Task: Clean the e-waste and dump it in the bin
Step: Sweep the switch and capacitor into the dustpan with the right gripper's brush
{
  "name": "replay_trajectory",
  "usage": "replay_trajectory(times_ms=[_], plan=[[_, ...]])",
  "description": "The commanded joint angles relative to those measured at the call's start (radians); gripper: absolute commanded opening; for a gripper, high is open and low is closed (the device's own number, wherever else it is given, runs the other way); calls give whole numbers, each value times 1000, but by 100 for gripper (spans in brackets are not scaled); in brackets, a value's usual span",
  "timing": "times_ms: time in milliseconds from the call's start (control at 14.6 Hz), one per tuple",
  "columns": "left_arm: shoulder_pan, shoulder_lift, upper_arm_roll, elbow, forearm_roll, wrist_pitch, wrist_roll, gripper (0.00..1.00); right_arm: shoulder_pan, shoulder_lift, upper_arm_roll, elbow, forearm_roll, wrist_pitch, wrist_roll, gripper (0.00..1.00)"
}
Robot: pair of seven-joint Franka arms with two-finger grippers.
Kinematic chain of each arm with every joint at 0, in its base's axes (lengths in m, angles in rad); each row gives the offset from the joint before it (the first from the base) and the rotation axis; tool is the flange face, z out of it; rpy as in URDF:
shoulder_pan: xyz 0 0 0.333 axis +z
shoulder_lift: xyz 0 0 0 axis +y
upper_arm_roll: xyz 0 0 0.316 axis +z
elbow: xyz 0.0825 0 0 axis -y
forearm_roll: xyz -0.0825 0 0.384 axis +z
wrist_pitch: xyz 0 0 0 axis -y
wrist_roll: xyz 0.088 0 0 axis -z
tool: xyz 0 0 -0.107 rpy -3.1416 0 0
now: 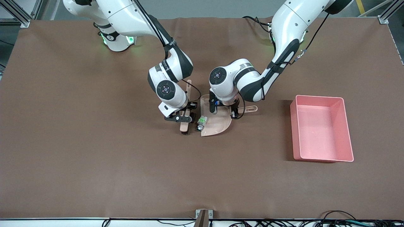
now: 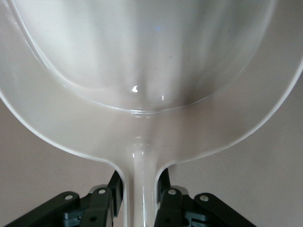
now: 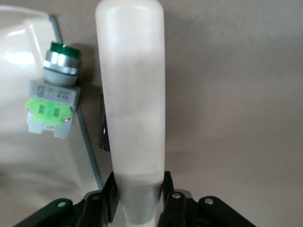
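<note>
Beige dustpan (image 1: 217, 121), its handle clamped in the left gripper (image 1: 234, 111), is receiving the white-grey component (image 1: 201, 123) at its lip while the right gripper (image 1: 184, 117) is gripping the brush (image 1: 184, 123), and the pink bin (image 1: 322, 132), toward the left arm's end, is waiting unfilled.

Both arms reach from their bases toward mid-table, elbows bent, wrists turned downward. The right gripper (image 1: 184, 119) sits low above the table surface; its black fingers (image 3: 110, 196) are clamped on either side of a beige handle, as the right wrist view shows. The left gripper (image 1: 234, 111) is likewise low, close beside the right one, toward the left arm's end. Its fingers (image 2: 166, 196) press against a narrow pale handle between them.
</note>
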Motion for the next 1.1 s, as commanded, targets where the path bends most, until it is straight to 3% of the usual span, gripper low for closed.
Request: replay_trajectory(times_ms=[0,206,480,1029], plan=[[-17,34,-2,28,22,-9,-21,1,9,4,3,-9,3,36,6,1],[-17,34,-2,27,23,-9,-21,1,28,20,4,-3,21,75,9,1],[-17,34,-2,27,23,-9,-20,1,68,36,4,30,116,95,10,1],[-15,34,-2,27,23,-9,-18,1,124,47,5,71,144,119,25,1]])
